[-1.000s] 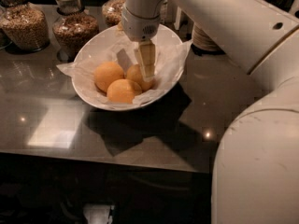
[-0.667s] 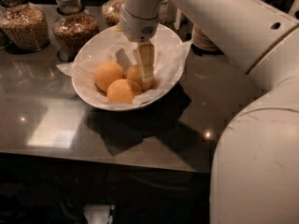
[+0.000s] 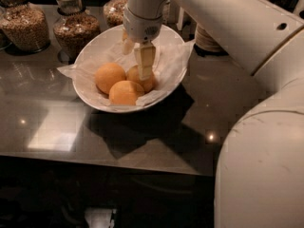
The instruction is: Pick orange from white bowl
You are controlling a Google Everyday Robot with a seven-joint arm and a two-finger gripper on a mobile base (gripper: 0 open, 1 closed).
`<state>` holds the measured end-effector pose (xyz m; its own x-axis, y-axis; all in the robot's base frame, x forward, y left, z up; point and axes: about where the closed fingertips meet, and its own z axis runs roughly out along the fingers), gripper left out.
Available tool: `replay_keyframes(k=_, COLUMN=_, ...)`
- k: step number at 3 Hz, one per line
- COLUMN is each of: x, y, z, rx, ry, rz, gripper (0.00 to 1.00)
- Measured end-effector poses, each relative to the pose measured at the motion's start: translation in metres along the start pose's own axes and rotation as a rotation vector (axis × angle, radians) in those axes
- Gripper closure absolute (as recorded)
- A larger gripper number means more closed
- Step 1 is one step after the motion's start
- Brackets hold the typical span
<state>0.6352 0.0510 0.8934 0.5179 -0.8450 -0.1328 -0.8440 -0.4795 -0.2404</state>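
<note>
The white bowl (image 3: 95, 99), wide and lined with crumpled white paper, stands on the dark counter and holds three round fruits. The orange (image 3: 133, 75) is the back right one, paler and partly hidden behind my gripper. Two deeper-orange fruits lie beside it, one to the left (image 3: 109, 76) and one in front (image 3: 125, 92). My gripper (image 3: 138, 66) points straight down into the bowl, right at the orange, with its tip in front of the fruit's top.
Three glass jars of grains and nuts (image 3: 26, 25) (image 3: 75, 27) (image 3: 115, 8) stand behind the bowl at the back left. A stack of small white dishes (image 3: 209, 39) is at the back right. My white arm (image 3: 247, 46) fills the right side.
</note>
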Motion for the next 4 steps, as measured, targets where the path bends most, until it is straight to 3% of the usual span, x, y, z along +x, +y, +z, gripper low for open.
replay_keyframes(k=2, x=-0.010, y=0.006, z=0.028, rx=-0.115, ry=-0.027, rz=-0.040, gripper=0.14)
replay_keyframes(k=3, x=-0.013, y=0.013, z=0.049, rx=-0.196, ry=-0.046, rz=-0.037, gripper=0.33)
replay_keyframes(k=4, x=-0.014, y=0.012, z=0.048, rx=-0.197, ry=-0.047, rz=-0.037, gripper=0.56)
